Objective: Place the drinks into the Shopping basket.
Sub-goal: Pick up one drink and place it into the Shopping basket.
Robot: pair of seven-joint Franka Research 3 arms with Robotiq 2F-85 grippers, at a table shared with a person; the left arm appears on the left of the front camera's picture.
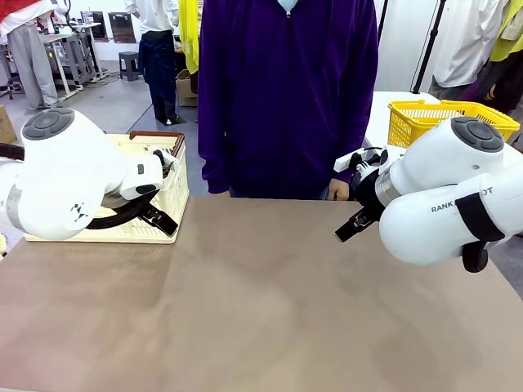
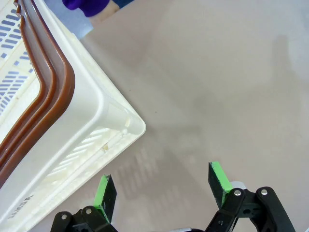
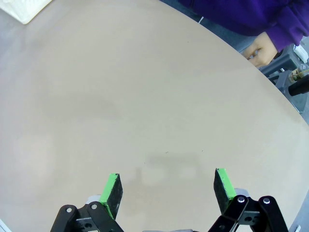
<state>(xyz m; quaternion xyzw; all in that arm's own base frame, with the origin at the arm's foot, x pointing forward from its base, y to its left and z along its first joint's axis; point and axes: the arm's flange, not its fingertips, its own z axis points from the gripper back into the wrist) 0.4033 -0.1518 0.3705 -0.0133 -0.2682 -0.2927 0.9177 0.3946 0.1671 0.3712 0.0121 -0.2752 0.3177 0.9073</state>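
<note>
Found the Shopping basket at the far left corner of the brown table, on the robot's left side, with cream slotted walls and the brown rim uppermost. Could not tell where the drinks were. Judged the task not begun and the step in hand to be getting hold of the first of them.

Noted the left gripper hanging just beside the basket's near corner over bare tabletop, green pads spread wide, pinching nothing. Noted the right gripper over the right side of the table, well apart from the basket, likewise spread wide and empty.

Saw a person in a purple top at the far edge, one hand resting at the table's rim near the right arm. Marked a yellow mesh basket on a white surface behind and judged it not the target.

Advised holding both pincers wide until offered one of the drinks or shown it standing within reach. Recommended closing across the slim body at mid-height, pads square to the wall and the tin upright, with gentle pressure to avoid denting or slipping. Favoured the left arm for the drop, given its place beside the crate. Advised lifting above the brown rim before crossing and lowering well inside before letting go. Urged care around the person's hand on any reach from the right.
</note>
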